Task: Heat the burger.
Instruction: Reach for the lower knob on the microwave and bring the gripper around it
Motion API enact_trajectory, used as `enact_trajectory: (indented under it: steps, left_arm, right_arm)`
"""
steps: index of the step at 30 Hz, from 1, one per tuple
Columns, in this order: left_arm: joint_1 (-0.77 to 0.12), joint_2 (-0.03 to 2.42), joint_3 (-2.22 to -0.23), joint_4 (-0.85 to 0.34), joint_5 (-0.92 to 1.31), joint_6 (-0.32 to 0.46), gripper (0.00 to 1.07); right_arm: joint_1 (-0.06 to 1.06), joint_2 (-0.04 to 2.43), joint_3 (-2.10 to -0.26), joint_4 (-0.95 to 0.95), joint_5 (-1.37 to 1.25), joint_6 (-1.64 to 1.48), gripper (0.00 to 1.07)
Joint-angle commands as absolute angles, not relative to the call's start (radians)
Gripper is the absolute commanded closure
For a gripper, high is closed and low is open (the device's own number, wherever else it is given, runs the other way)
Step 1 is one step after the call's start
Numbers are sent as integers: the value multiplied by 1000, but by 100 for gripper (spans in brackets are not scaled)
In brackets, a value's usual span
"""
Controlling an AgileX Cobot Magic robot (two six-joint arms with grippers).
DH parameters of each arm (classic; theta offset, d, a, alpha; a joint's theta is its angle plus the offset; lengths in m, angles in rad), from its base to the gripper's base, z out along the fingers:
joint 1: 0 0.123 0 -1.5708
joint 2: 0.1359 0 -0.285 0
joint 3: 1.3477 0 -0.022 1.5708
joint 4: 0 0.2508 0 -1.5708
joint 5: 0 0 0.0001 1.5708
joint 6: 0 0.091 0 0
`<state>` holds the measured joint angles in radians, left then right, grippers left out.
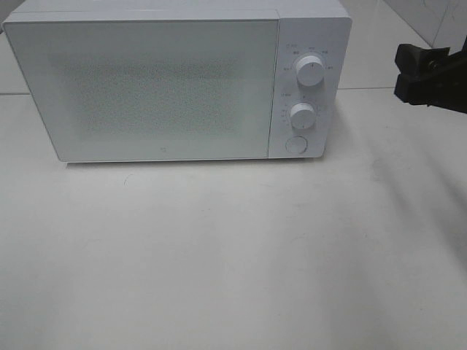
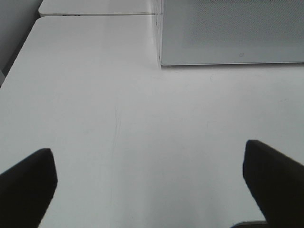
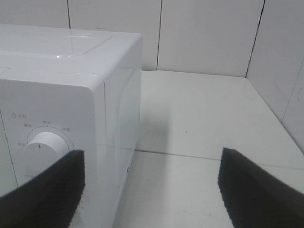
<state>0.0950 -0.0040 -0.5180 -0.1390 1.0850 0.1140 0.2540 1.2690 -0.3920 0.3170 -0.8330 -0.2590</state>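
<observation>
Right pincer (image 3: 152,161) hangs released, fingers wide, just off the microwave's (image 3: 95,61) control panel, toward the upper right of the high view. My left pincer (image 2: 148,152) is likewise released above the bare surface (image 1: 233,255). I see no burger in any view. The door (image 1: 146,87) is closed and frosted, so I cannot tell whether it sits inside. If it does, I judge the timer comes next: centre on the lower dial, close gently, and twist without shoving the oven.
</observation>
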Motion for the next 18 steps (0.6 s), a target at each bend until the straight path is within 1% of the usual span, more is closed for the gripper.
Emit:
enact_trajectory:
  steps: [1,3,7,11,14,16,18]
  left_arm:
    - [96,-30,-518,-143,1070,109,6]
    - [96,-30,-518,-143,1070,109,6]
    - [96,-30,-518,-143,1070,109,6]
    - [96,-30,-518,-143,1070,109,6]
    - [96,-30,-518,-143,1070,109,6]
    - [96,-30,-518,-143,1070,109,6]
    - [96,-30,-518,-143,1070,109,6]
  right_arm:
    - [310,1297,-387,425,-927,-347,31]
    - [365,1336,-387,485,-992,-383,31]
    - [393,1369,-387,501,-1059,-380,31]
    - [448,1424,-387,513,-1211,-380,31]
    - [473,1447,-387,522,-1257,-380,31]
    - [515,1488,-387,574,-1312,-372,31]
    - [530,1504,-387,596,-1340,-368,31]
